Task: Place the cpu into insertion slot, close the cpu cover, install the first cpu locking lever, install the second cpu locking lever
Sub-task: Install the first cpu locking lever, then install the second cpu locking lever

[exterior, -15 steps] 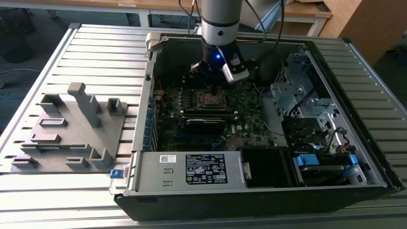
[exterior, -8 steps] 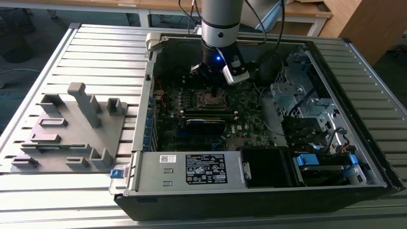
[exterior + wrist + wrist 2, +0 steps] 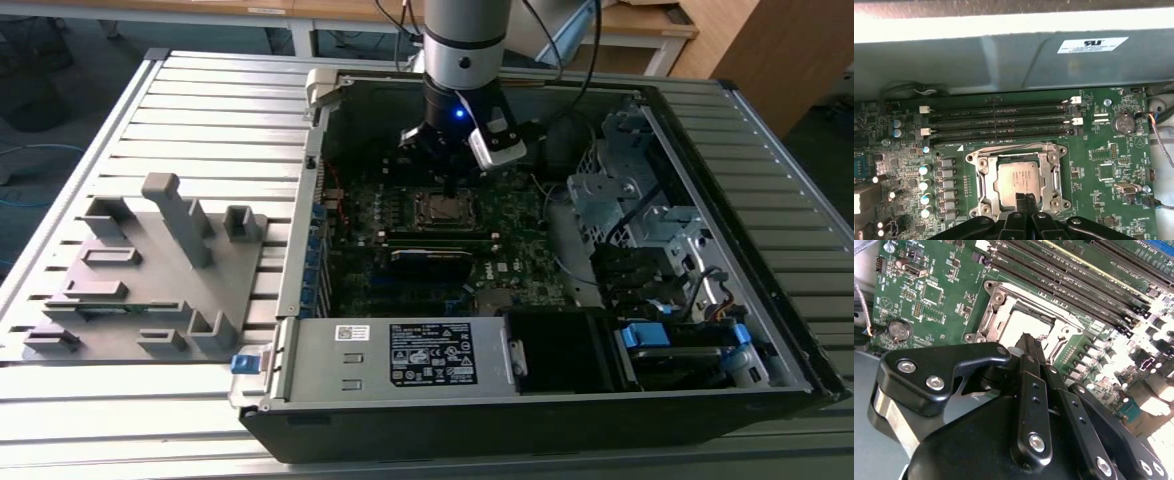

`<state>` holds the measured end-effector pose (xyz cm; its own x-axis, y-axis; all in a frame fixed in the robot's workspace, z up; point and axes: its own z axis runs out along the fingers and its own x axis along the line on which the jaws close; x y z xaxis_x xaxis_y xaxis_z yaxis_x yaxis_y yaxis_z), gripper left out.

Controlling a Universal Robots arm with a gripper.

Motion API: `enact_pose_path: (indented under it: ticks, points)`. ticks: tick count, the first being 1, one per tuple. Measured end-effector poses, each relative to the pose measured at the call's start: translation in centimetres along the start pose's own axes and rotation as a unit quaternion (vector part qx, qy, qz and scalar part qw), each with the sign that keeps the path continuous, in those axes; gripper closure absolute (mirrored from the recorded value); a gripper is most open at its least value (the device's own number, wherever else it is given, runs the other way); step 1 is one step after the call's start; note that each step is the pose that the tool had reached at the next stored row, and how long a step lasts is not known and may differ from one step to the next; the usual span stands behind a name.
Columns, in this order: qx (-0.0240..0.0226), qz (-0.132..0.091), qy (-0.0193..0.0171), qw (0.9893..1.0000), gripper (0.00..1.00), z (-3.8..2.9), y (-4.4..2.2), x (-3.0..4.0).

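Cpu sitting in insertion slot, cpu cover lying over it; we are seeing gripper fingers pressed together just above, memory slots beside.

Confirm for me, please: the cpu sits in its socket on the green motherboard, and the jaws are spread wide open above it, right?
Not quite. The cpu does sit in the insertion slot on the motherboard, but the first wrist view shows the gripper with its jaws closed together above it.

Below me I count one cpu under one cpu cover, four long memory slots, and one coin battery.
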<state>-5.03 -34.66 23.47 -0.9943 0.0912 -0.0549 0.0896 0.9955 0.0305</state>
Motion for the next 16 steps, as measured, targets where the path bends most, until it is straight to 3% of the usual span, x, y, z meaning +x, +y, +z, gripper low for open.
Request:
enact_pose_path:
  ticks: [2,4,8,16]
  points:
    - [-0.0079,0.000,0.0008,1.0000,0.89,-0.01,-0.02,0.00]
    - [-0.0128,0.001,0.0013,0.9999,0.89,-0.01,-0.04,0.00]
    - [-0.0154,0.001,0.0015,0.9999,0.89,-0.01,-0.04,0.00]
    - [-0.0154,0.001,0.0015,0.9999,0.89,-0.02,-0.14,-0.01]
